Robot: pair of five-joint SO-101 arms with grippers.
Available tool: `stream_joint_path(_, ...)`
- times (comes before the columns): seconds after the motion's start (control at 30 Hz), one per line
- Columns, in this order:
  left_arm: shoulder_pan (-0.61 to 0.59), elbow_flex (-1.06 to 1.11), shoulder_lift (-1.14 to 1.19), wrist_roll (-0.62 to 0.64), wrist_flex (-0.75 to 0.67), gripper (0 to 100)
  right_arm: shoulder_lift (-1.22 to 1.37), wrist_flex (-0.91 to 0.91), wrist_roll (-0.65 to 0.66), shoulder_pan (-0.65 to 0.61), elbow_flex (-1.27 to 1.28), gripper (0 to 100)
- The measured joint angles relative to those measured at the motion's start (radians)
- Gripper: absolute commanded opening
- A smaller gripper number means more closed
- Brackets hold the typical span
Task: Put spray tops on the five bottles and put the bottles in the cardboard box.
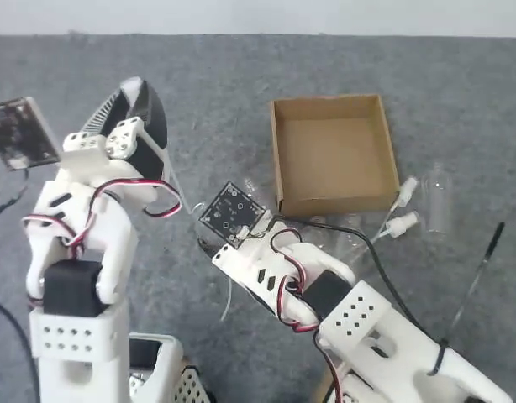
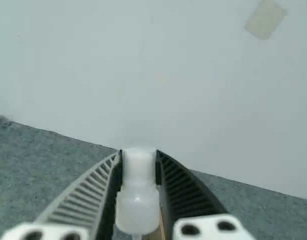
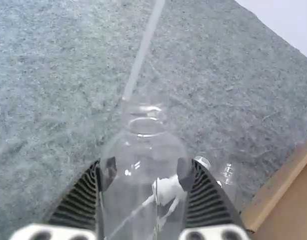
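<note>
The left claw [image 2: 138, 156] was clenched tight on a white spray top [image 2: 138, 197], held up high off the grey mat [image 3: 53, 75]; the right claw [image 3: 146, 172] was squeezed round a clear bottle [image 3: 143, 145], low over the mat, w/ the bottle's open mouth pointing away from the claw; a thin tube [image 3: 143, 45] came down to that mouth, maybe just touching the rim, can't tell if it went in; another bottle [image 3: 224, 175] lay just beside, near the cardboard box [image 1: 334, 201]; the box sat open on the mat; on the box's other side lay a loose top [image 1: 407, 191], a second loose top [image 1: 401, 225] & a far bottle [image 1: 439, 197].
</note>
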Motion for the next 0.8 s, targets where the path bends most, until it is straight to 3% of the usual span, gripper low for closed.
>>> stream_joint_path(0.37,0.061,0.009,0.002,0.002,-0.037,1,0.000,-0.002,0.000,0.002,0.008,0.6)
stream_joint_path(0.63,0.133,0.046,0.002,0.000,0.153,1,-0.057,0.002,0.000,0.002,0.048,0.6)
stream_joint_path(0.8,0.141,0.086,0.002,0.006,0.161,1,-0.176,-0.003,-0.035,0.026,0.064,0.6)
